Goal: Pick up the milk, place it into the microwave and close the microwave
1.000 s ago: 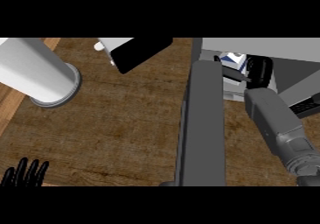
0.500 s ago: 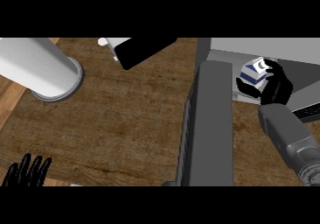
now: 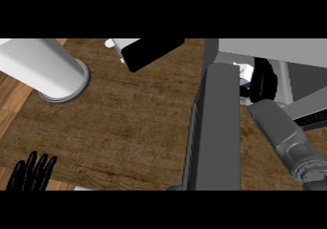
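The milk [image 3: 244,71], a small white carton with blue print, shows just inside the microwave [image 3: 278,47] at the upper right. Most of it is hidden by the open microwave door [image 3: 215,129] and by my right hand [image 3: 263,82], whose black fingers curl round its right side. My right forearm [image 3: 285,138] runs up from the lower right, close beside the door. At the bottom left corner my left hand [image 3: 33,173] rests open, fingers up, far from the milk.
A large white cylinder [image 3: 44,67] stands on the wooden counter [image 3: 120,129] at the upper left. A black slab [image 3: 153,51] with a small white thing [image 3: 116,44] beside it lies at the top centre. The door stands edge-on down the middle.
My right hand has carried the milk up and left, deeper into the microwave, so the door's edge now hides more of it. The left hand has stayed in its corner.
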Available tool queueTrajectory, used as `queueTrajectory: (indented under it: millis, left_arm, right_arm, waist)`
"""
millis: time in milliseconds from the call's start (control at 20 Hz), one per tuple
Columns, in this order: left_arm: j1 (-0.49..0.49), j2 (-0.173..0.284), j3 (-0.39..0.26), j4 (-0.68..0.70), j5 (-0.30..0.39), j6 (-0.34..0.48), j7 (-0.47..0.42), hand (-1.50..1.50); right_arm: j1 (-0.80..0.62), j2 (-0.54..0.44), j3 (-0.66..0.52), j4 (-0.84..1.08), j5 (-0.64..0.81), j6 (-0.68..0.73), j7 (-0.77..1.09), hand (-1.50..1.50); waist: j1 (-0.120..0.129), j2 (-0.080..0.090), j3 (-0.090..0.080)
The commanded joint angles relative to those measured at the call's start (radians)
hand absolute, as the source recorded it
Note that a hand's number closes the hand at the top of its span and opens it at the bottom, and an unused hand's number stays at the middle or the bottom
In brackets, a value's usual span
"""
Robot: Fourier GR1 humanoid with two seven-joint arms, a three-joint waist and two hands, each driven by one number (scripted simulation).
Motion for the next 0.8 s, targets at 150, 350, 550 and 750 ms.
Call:
queueTrajectory:
  millis: [150, 350, 550, 750]
  left_arm:
    - [-0.025, -0.002, 0.012, 0.007, -0.003, 0.017, 0.007, -1.50]
    - [-0.006, -0.008, 0.011, 0.029, -0.018, 0.004, -0.030, -1.50]
    - [-0.027, -0.006, 0.021, 0.023, -0.006, 0.017, -0.010, -1.50]
    - [0.001, -0.010, 0.003, 0.025, -0.022, 0.000, -0.031, -1.50]
  right_arm:
    - [-0.028, 0.085, 0.024, 0.001, 0.023, 0.086, -0.017, -1.50]
    - [-0.044, 0.087, 0.012, -0.008, 0.011, 0.184, -0.021, -1.50]
    - [-0.031, 0.132, -0.048, -0.072, -0.050, 0.241, -0.073, -1.50]
    - [0.000, 0.124, -0.104, -0.112, -0.108, 0.336, -0.137, -1.50]
  waist:
    - [-0.007, -0.001, 0.004]
    - [-0.017, -0.011, 0.002]
    - [-0.042, -0.012, 0.004]
    - [-0.061, -0.021, 0.004]
